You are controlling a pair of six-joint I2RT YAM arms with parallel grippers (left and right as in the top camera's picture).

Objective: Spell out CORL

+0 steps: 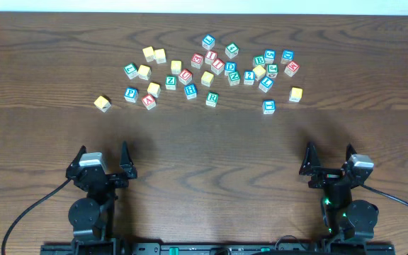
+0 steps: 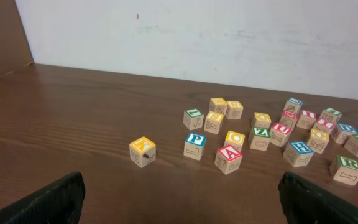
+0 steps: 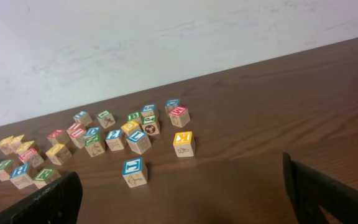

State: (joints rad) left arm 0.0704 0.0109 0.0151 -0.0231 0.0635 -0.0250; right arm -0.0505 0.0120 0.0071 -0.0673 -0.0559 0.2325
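The left gripper and right gripper hold nothing, and the jaws of both are spread wide. Take as landmark the small white-faced wooden cube with a green R, at the near edge of the scatter of wooden letter cubes. Both grippers are well nearer the robot than it. The yellow-topped wooden cube showing C lies to its left. The blue-edged wooden cube that reads as L stands alone to its right. I cannot pick out the O. Starting with C seems sensible: descend vertically with the left gripper, turn the fingers to clear the red-topped wooden cube just beside it, and place it on the dark wooden table nearer than the R.
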